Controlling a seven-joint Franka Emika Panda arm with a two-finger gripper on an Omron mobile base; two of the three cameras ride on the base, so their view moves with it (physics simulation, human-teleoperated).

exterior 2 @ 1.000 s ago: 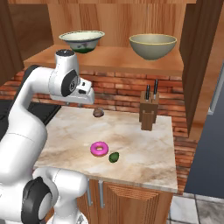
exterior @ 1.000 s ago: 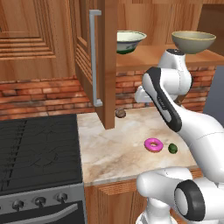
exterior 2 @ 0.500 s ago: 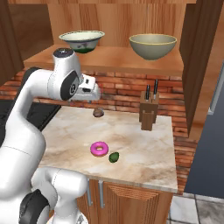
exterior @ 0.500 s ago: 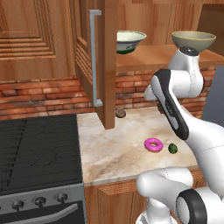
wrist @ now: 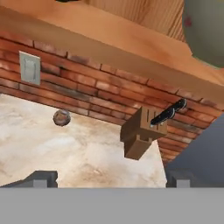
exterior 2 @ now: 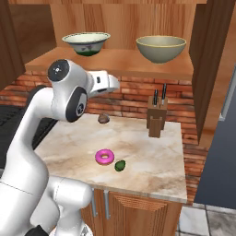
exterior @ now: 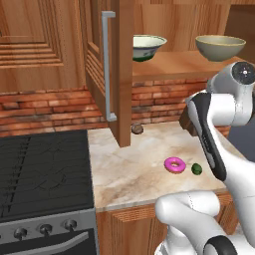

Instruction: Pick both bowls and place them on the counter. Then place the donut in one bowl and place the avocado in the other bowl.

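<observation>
Both bowls stand on the wooden shelf over the counter (exterior 2: 152,156): the cream-white, green-patterned bowl (exterior 2: 86,43) (exterior: 147,47) to the left and the olive-tan bowl (exterior 2: 161,48) (exterior: 219,47) to the right. The pink donut (exterior 2: 104,157) (exterior: 175,164) lies on the counter with the dark green avocado (exterior 2: 120,165) (exterior: 196,169) close beside it. My gripper (wrist: 111,179) is open with nothing between its far-apart tips. It hangs just under the shelf edge (exterior 2: 112,84), below and right of the cream bowl. The olive-tan bowl (wrist: 205,30) shows at the hand view's upper right.
A knife block (exterior 2: 156,120) (wrist: 140,133) stands at the back of the counter by the brick wall. A small brown lump (exterior 2: 103,118) (wrist: 61,117) lies left of it. An open cabinet door (exterior: 112,74) hangs left of the shelf, and a black stovetop (exterior: 42,172) adjoins the counter.
The arm has risen and its elbow has swung to the right in the left base view. The hand sits slightly higher under the shelf. Bowls, donut and avocado have not moved.
</observation>
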